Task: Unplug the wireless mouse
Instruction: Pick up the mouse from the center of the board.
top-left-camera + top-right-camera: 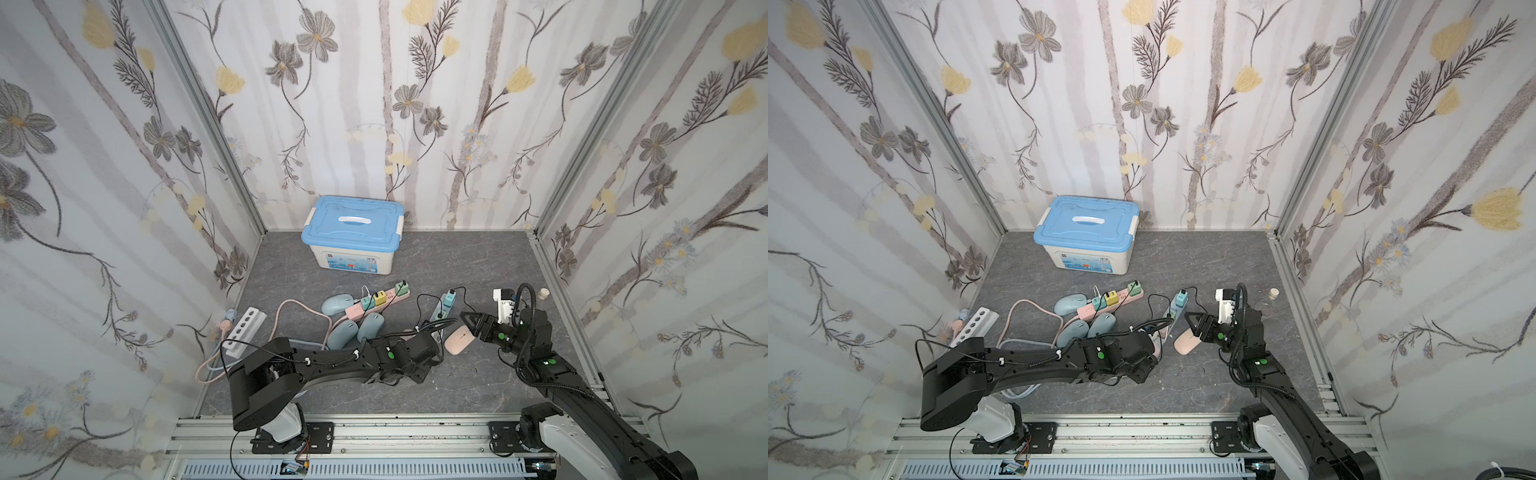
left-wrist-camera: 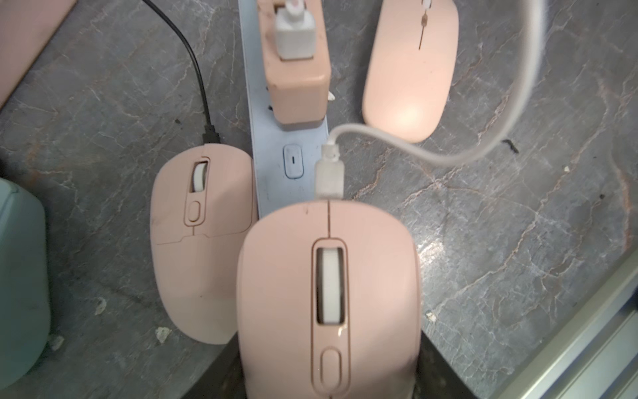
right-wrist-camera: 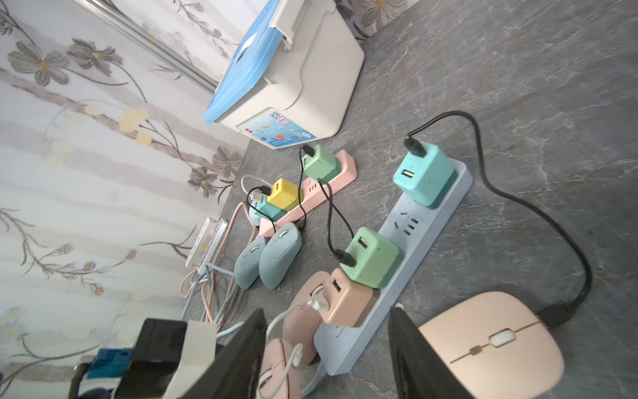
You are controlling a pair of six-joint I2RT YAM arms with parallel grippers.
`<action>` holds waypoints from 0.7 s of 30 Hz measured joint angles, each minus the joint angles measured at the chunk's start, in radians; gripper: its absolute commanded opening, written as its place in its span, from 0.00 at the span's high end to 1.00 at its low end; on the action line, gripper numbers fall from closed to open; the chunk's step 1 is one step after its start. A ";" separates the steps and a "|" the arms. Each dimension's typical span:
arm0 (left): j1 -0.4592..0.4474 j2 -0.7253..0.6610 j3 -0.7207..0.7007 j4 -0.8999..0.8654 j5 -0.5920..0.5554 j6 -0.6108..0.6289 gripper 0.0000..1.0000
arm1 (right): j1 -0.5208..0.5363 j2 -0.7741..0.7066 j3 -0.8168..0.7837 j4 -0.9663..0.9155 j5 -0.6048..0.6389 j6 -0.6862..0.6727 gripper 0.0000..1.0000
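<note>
My left gripper point(image 2: 328, 380) is shut on a pink wireless mouse point(image 2: 328, 297); its dark fingers point(image 2: 435, 373) show on both sides of the body. A white plug point(image 2: 329, 176) sits in the mouse's front, and its white cable loops to the pink charger point(image 2: 297, 69) on the blue power strip point(image 2: 286, 162). In both top views the left arm hides this mouse. My right gripper point(image 3: 328, 359) hangs open to the right of the strip and the held mouse point(image 3: 276, 366), with nothing between its fingers point(image 3: 414, 355). In a top view the right gripper point(image 1: 471, 322) hovers by the flat pink mouse point(image 1: 459, 345).
A second pink mouse point(image 2: 203, 241) on a black cable lies beside the held one. Green and teal chargers point(image 3: 373, 257) stand on the blue strip. A pink strip point(image 1: 376, 303), blue mice point(image 1: 357, 330), a white strip point(image 1: 247, 328) and a blue-lidded box point(image 1: 353, 232) lie further back and left.
</note>
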 measured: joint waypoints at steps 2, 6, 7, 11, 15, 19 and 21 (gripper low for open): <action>0.006 -0.015 -0.011 0.015 -0.007 0.000 0.67 | 0.024 -0.006 -0.016 0.020 -0.014 0.015 0.42; 0.022 -0.044 -0.028 0.034 -0.014 0.000 0.79 | 0.074 -0.005 -0.037 0.040 -0.018 0.046 0.42; 0.026 -0.049 -0.029 0.037 -0.014 0.000 0.86 | 0.083 -0.001 -0.037 0.047 -0.018 0.052 0.42; 0.033 -0.068 -0.030 0.045 -0.026 0.000 1.00 | 0.123 0.029 -0.037 0.069 -0.017 0.075 0.42; 0.036 -0.084 -0.038 0.053 -0.032 0.000 1.00 | 0.166 0.071 -0.030 0.108 -0.012 0.097 0.43; 0.037 -0.112 -0.063 0.064 -0.028 0.001 1.00 | 0.217 0.116 -0.006 0.149 -0.008 0.114 0.43; 0.037 -0.138 -0.088 0.077 -0.019 0.004 1.00 | 0.242 0.130 0.005 0.167 -0.009 0.119 0.45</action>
